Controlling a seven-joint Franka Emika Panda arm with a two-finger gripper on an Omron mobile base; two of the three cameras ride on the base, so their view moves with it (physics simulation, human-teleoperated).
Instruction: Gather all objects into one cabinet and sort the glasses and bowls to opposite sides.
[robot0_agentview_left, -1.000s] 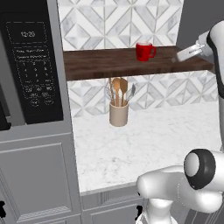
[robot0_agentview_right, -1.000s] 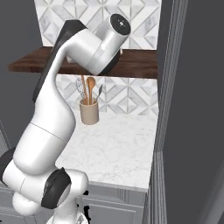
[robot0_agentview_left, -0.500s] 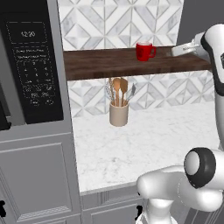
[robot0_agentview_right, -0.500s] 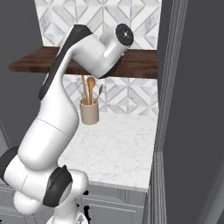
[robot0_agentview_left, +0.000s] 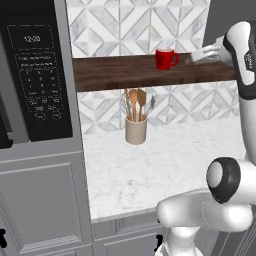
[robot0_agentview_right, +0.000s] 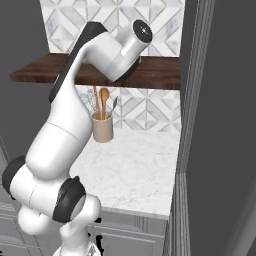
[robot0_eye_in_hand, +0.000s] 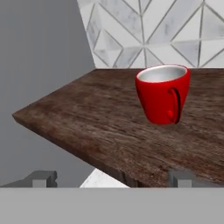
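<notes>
A glossy red cup (robot0_agentview_left: 166, 58) with a side handle, one of the glasses, stands upright on the dark brown wooden shelf (robot0_agentview_left: 125, 72). In the hand view the red cup (robot0_eye_in_hand: 162, 94) sits a short way ahead, its handle turned toward the camera. My gripper (robot0_agentview_left: 194, 56) reaches in from the right at shelf height, just right of the cup and apart from it. The gripper (robot0_eye_in_hand: 113, 178) is open, with its fingertips (robot0_eye_in_hand: 43, 177) spread wide at the shelf's near edge and nothing between them. The bowls are out of view.
A beige utensil holder (robot0_agentview_left: 135, 130) with wooden spoons stands on the white marble counter (robot0_agentview_left: 165, 165) under the shelf. A black microwave (robot0_agentview_left: 32, 75) sits to the left. A tall grey panel (robot0_agentview_right: 220, 125) bounds the counter on the right. My arm (robot0_agentview_right: 100, 55) crosses in front of the shelf.
The hand has moved left along the shelf, closer to the red cup. The cup has not moved and the jaws stay open.
</notes>
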